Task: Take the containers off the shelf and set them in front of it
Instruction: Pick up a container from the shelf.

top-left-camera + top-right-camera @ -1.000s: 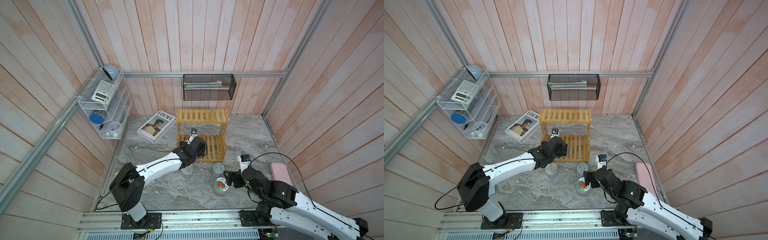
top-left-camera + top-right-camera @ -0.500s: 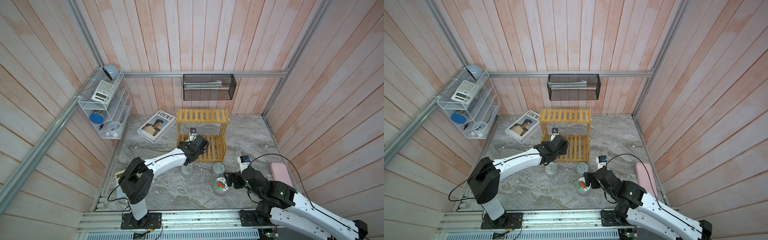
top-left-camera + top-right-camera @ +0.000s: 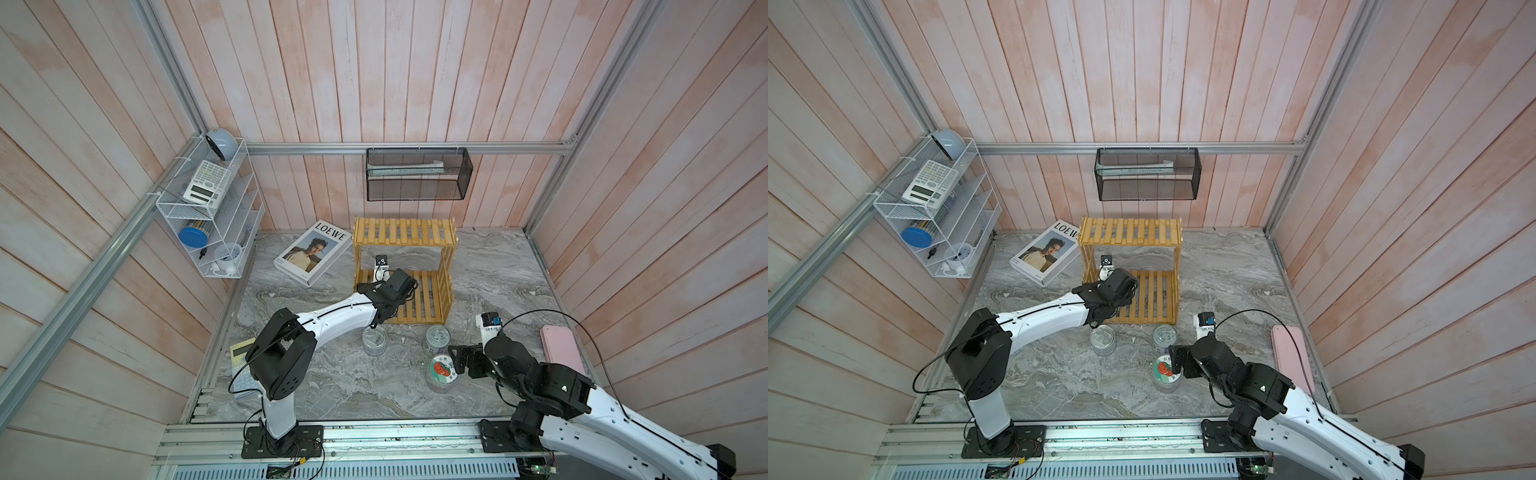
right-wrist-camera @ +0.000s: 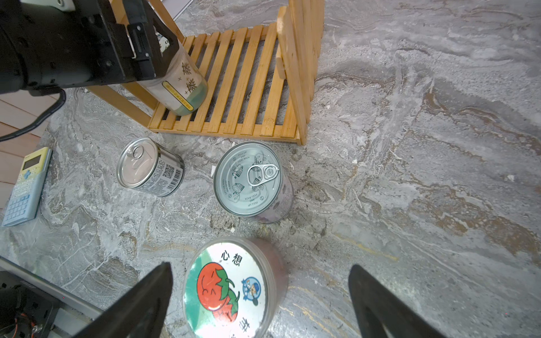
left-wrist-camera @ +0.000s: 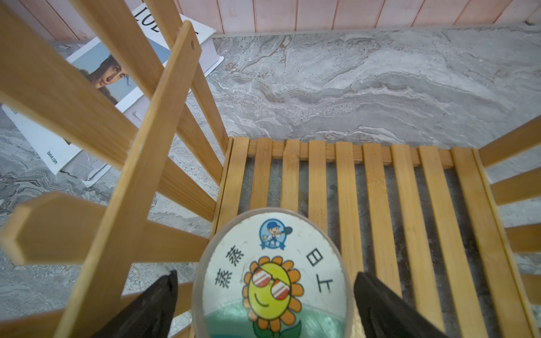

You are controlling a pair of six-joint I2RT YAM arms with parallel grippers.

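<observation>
We see the clear round sunflower-lid jar (image 5: 272, 281) upright on the slatted wooden shelf (image 5: 377, 181), lower tier, with the left gripper (image 5: 265, 275) spread wide either side of it. The tomato-lid jar (image 4: 231, 289) stands on the veined grey marble tabletop (image 4: 409, 146) before the shelf, below the parted jaws of the right gripper (image 4: 260, 267). Two shiny pull-tab tin cans (image 4: 150, 166) (image 4: 248, 178) stand upright nearby.

1. The flower jar (image 5: 272, 281) is cut off by the wrist view's edge. In both top views the left gripper (image 3: 384, 312) hides it.
2. The tomato jar (image 4: 227, 289) has its lid cut off by the wrist view's edge.
3. The yellow calculator (image 3: 240, 353), at 7 o'clock from the shelf (image 3: 403, 237), is half hidden behind the left arm (image 3: 332, 320).
4. The basket (image 3: 417, 191), at 12 o'clock from the shelf, has contents too unclear to tell through the mesh.
</observation>
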